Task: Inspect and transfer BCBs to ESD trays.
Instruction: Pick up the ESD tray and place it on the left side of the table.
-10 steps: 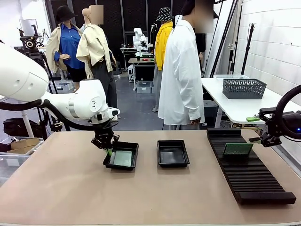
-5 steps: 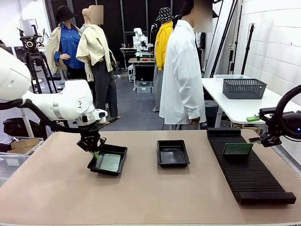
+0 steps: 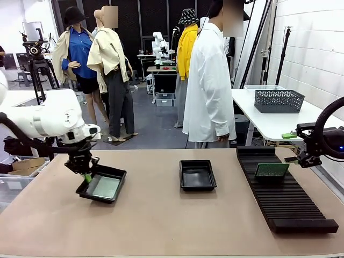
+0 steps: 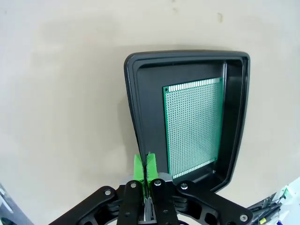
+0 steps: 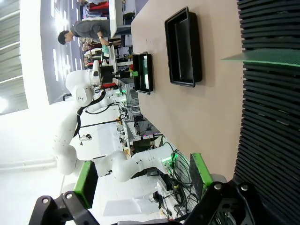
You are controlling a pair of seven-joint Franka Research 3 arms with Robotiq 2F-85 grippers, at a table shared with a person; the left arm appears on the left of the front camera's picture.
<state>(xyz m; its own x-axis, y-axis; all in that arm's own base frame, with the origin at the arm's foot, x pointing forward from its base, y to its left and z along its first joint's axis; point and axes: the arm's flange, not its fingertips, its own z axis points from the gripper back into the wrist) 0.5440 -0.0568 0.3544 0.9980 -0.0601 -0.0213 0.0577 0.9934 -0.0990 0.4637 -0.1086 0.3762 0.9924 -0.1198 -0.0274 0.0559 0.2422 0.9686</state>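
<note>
At the left of the tan table [image 3: 161, 226], your left gripper [image 3: 85, 173] is clamped shut on the rim of a shallow black tray [image 3: 94, 196], its green pads pressed together over the edge nearest the arm. A green circuit board [image 3: 105, 187] lies flat inside this tray. In the left wrist view, the left gripper [image 4: 144, 161] rises from the bottom edge with one long side wall of the tray [image 4: 131, 93] pinched between its pads. The circuit board [image 4: 193, 126], covered in a fine grid of holes, sits against the opposite long wall, leaving a bare black strip on the gripped side. From the front the tray looks slightly tilted, and you cannot tell whether it touches the table. A second black tray [image 3: 198, 188] sits flat near the middle of the table, with nothing in it, well apart from the first. At the right, a long black ribbed rack [image 3: 285, 199] runs along the table, and another green board [image 3: 271, 170] stands upright in one of its far slots. Your right gripper [image 3: 302, 159] hangs just beside that board's right end. In the right wrist view, its jaws stand wide apart and hold nothing [image 5: 143, 180]. A person in a white coat [image 3: 207, 80] stands at the far side of the table.
</note>
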